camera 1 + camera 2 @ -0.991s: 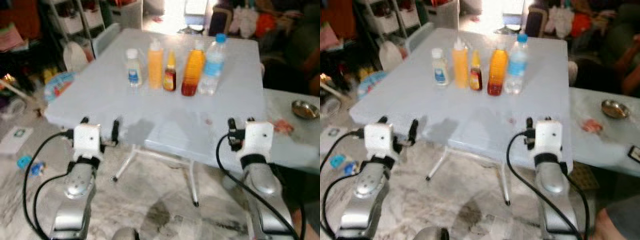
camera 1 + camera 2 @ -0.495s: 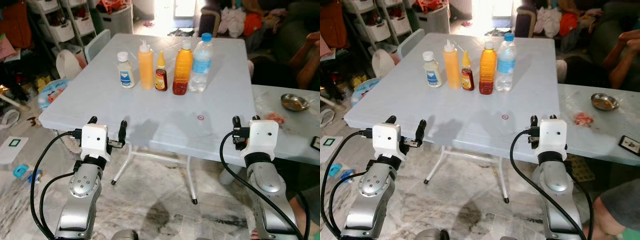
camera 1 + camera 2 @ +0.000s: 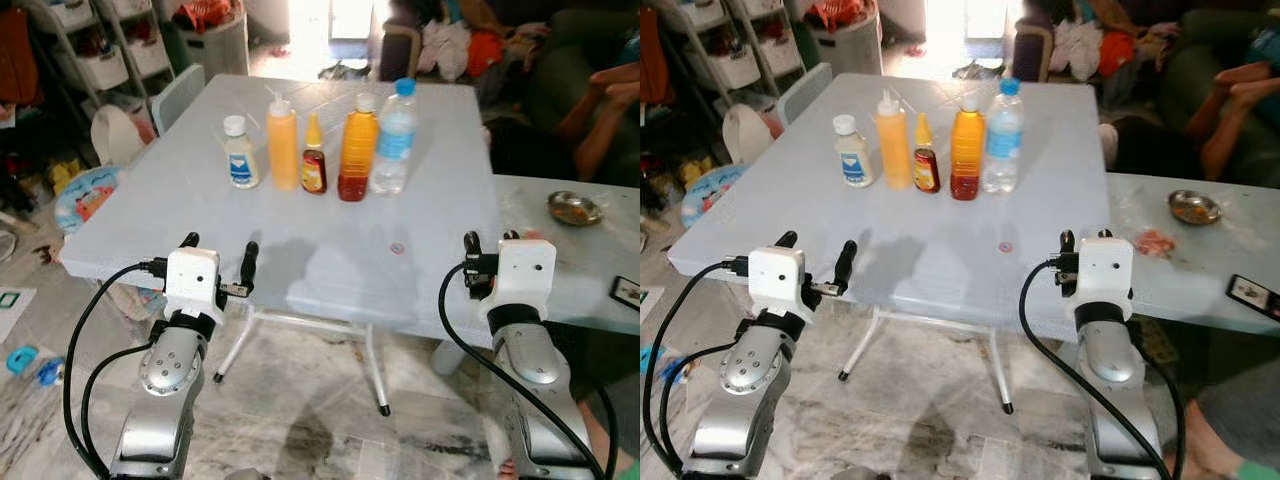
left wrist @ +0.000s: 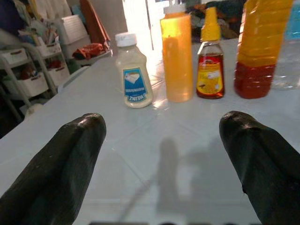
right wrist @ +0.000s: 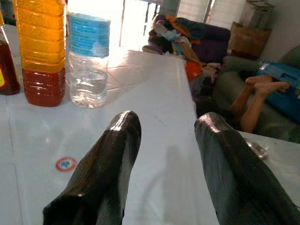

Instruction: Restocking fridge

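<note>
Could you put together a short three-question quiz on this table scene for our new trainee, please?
1. True or false: the left end effector is shut on a bottle.
2. Multiple choice: which item stands at the robot's right end of the row? A) mayonnaise bottle B) water bottle C) small sauce bottle
3. Fill in: the small metal bowl sits on the ______ table, to the robot's right.

Key: 1. False; its fingers are spread apart, holding nothing, at the near edge of the white table. 2. B. 3. Neighbouring.
</note>
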You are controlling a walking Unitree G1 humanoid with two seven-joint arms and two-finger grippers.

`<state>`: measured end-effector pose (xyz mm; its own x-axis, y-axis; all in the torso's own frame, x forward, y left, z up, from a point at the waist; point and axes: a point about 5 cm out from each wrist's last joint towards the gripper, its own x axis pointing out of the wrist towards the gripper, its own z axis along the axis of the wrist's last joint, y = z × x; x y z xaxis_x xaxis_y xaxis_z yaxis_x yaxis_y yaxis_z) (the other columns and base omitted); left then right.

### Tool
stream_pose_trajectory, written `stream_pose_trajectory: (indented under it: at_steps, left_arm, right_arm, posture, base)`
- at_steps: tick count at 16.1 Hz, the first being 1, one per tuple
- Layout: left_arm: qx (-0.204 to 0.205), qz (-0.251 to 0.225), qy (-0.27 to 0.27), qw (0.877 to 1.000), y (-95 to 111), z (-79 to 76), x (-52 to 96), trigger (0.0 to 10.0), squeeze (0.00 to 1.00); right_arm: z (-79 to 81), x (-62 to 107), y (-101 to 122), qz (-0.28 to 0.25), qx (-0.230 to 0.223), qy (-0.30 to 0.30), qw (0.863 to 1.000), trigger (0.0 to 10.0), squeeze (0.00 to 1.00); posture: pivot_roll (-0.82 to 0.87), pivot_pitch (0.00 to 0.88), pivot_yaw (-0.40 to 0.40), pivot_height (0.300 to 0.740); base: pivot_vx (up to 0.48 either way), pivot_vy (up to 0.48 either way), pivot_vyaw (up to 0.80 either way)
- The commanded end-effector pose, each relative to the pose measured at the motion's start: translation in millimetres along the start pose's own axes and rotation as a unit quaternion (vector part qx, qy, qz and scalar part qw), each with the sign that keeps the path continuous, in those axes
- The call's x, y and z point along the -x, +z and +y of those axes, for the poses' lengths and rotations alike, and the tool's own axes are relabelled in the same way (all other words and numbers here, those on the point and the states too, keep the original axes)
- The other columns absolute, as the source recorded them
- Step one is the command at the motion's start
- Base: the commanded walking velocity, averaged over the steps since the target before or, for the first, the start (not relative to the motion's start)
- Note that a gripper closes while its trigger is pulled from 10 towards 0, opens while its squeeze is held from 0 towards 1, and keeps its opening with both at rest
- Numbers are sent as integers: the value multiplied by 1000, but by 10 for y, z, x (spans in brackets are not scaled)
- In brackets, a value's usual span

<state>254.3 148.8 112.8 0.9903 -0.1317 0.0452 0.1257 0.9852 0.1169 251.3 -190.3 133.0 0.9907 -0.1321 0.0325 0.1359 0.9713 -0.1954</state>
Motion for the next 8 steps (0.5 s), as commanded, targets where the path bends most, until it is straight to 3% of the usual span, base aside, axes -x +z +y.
stream_pose_trajectory:
  at_steps: [1,8]
  left_arm:
    - [-2,-6,-2,1000,27,4,-24,10000,0]
    - [-2,-6,-5,1000,27,-9,-27,10000,0]
  right_arm:
    - [3,-32,40,-8,-3,-3,1000,10000,0]
    - [13,-48,30,-7,-2,-2,1000,10000,0]
  posture:
    - [-74,0,29,740]
    - [-72,0,24,740]
  base:
    - [364,0,0]
    - [359,0,0]
